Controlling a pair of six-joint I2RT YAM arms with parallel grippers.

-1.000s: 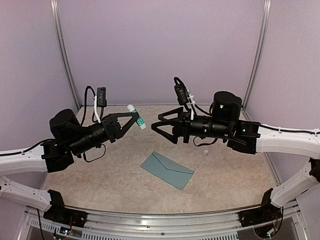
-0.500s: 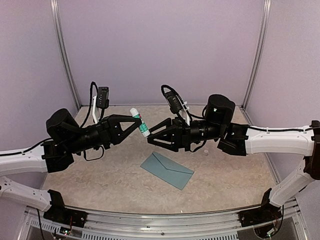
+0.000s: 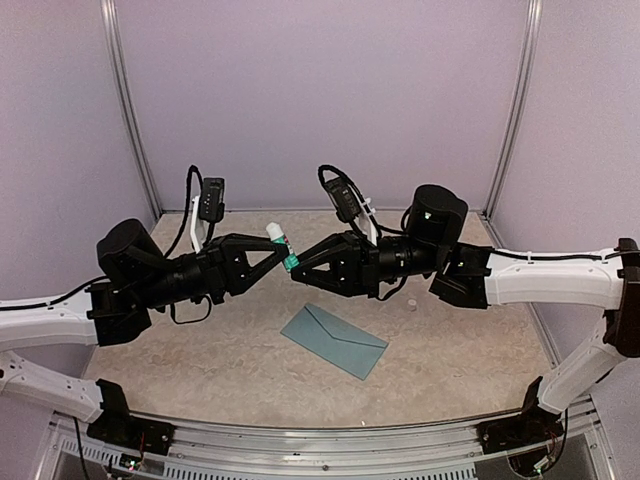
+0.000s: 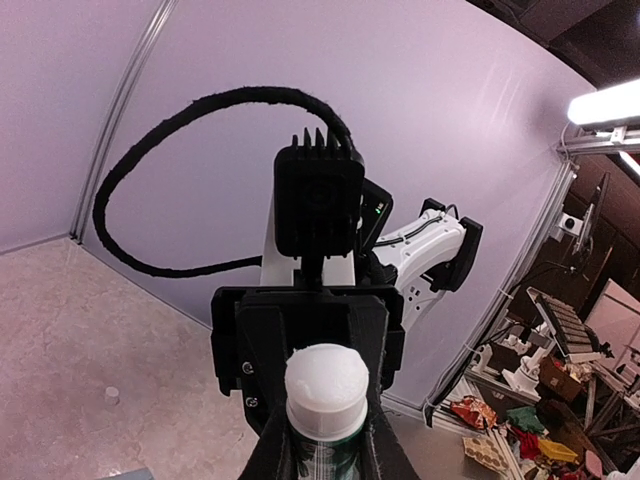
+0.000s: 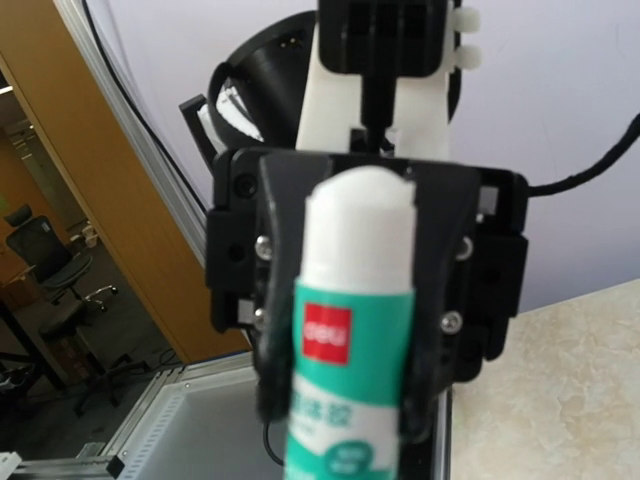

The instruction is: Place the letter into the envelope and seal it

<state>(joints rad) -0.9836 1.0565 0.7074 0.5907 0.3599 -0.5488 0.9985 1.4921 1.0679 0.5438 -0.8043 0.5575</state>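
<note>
Okay, envelope (image 3: pixel 334 340): teal-blue flat rectangle, pointed triangular flap lying flat, facing up. Sits mid-table (image 3: pixel 200 360), beneath both grippers. Long axis 10-to-4 o'clock; flap tip aims roughly 7. Left gripper (image 3: pixel 272 248) fingers clamped on glue stick (image 3: pixel 274 233), aloft. Right gripper (image 3: pixel 296 268) fingers flank stick's green end; grip can't tell.

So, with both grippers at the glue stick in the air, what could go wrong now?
1. The left gripper holds the glue stick mid-air, with the right gripper at its teal end. A twist or pull could slip it loose and drop it near the envelope.
2. Its white tip looks like bare glue and could smear the grippers.
</note>
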